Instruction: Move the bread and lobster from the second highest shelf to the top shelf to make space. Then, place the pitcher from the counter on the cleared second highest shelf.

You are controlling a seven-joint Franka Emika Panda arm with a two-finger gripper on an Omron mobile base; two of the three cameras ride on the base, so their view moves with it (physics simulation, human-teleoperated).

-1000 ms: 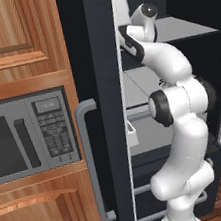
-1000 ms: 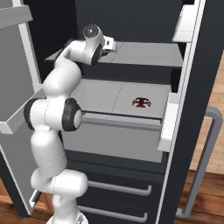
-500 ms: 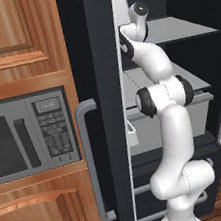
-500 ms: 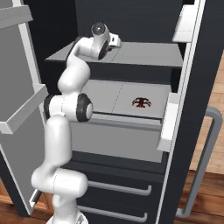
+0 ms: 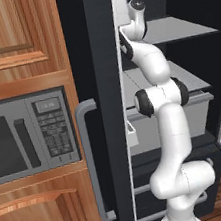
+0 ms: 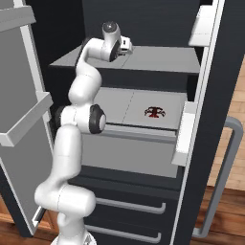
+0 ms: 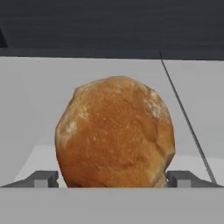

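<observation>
The bread (image 7: pixel 114 133), a round orange-brown lump, rests on the light grey top shelf (image 7: pixel 26 96) right in front of the hand. My gripper (image 7: pixel 113 179) is open, with one fingertip on each side of the bread and a small gap at each. In the right base view the gripper (image 6: pixel 127 47) reaches in over the left part of the top shelf (image 6: pixel 165 60). The dark red lobster (image 6: pixel 154 112) lies on the second highest shelf (image 6: pixel 119 103), below and to the right of the hand. The pitcher and the counter are out of view.
The fridge doors stand open: the left one (image 6: pixel 26 119) with bins close beside my arm, the right one (image 6: pixel 206 119) with a long handle (image 6: pixel 225 182). Fridge drawers (image 6: pixel 129 206) lie below the shelves. A microwave (image 5: pixel 30 133) sits in wooden cabinets (image 5: pixel 9 32) left of the fridge.
My arm has straightened and its elbow has swung in towards the fridge. The hand has shifted slightly further over the top shelf. The lobster has not moved.
</observation>
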